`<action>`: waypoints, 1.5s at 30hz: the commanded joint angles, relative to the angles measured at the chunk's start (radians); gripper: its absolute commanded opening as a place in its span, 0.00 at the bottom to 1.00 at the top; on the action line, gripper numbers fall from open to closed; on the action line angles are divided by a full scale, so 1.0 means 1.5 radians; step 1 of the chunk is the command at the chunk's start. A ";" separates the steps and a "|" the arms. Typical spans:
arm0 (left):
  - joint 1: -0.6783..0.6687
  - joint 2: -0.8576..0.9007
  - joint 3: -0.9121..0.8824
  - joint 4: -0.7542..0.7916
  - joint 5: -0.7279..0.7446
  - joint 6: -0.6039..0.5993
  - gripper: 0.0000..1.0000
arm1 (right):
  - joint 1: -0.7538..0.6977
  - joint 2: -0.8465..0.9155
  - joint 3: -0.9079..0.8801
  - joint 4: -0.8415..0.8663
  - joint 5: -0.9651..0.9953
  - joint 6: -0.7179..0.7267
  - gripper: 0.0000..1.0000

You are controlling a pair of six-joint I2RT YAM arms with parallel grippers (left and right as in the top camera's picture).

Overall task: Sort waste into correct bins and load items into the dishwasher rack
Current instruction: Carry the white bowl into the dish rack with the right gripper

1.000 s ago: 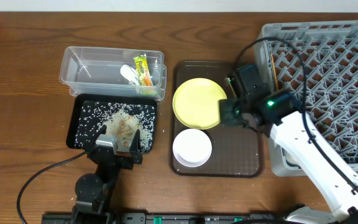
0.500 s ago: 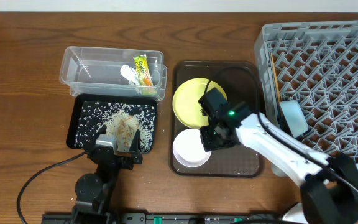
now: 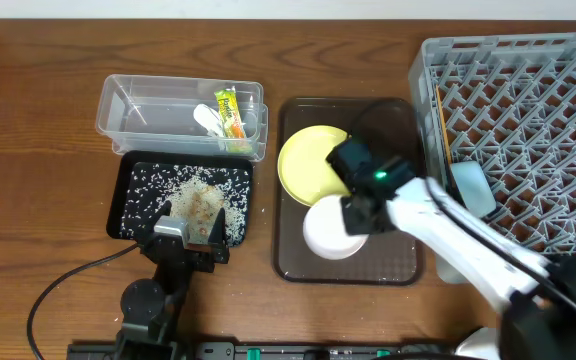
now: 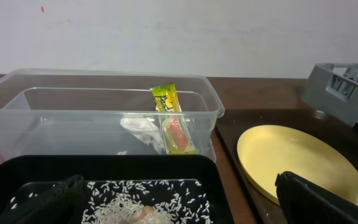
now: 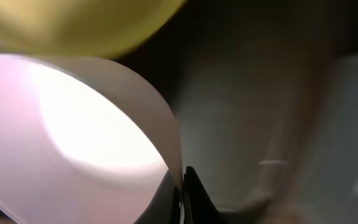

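My right gripper [image 3: 360, 212] is shut on the rim of the small white dish [image 3: 330, 232], over the brown tray beside the pale yellow-green plate [image 3: 308, 160]. In the right wrist view the dish [image 5: 73, 143] rim sits pinched between the dark fingertips, the gripper [image 5: 182, 193] closed on it. My left gripper [image 3: 190, 235] stands open at the near edge of the black tray [image 3: 128, 215], which holds rice [image 3: 193, 195]. The clear tub [image 3: 133, 110] holds the wrapper [image 3: 230, 113] and white scrap [image 3: 206, 118]. The grey rack [image 3: 528, 120] fills the right side.
A light blue bowl [image 3: 471, 188] and chopsticks [image 3: 441, 120] lie at the rack's left edge. The dark brown serving tray [image 3: 398, 250] sits between the bins and the rack. In the left wrist view the wrapper [image 4: 171, 118] leans inside the tub [image 4: 104, 93].
My right arm swung from the rack's edge down to the white dish, closed on its rim, and the dish has shifted right on the brown tray. The left arm stayed still.
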 commanded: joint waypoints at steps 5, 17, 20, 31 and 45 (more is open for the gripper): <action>0.003 -0.005 -0.018 -0.010 0.004 0.006 0.98 | -0.010 -0.152 0.091 0.041 0.524 -0.049 0.01; 0.003 -0.005 -0.018 -0.010 0.004 0.006 0.98 | -0.206 -0.088 0.089 0.129 0.782 -0.081 0.01; 0.003 -0.005 -0.018 -0.010 0.004 0.006 0.98 | -0.246 -0.045 0.089 0.161 0.780 -0.097 0.01; 0.003 -0.005 -0.018 -0.010 0.004 0.006 0.98 | -0.256 0.107 0.089 0.307 0.781 -0.234 0.01; 0.003 -0.005 -0.018 -0.010 0.004 0.006 0.98 | -0.194 0.156 0.089 0.163 0.578 -0.230 0.04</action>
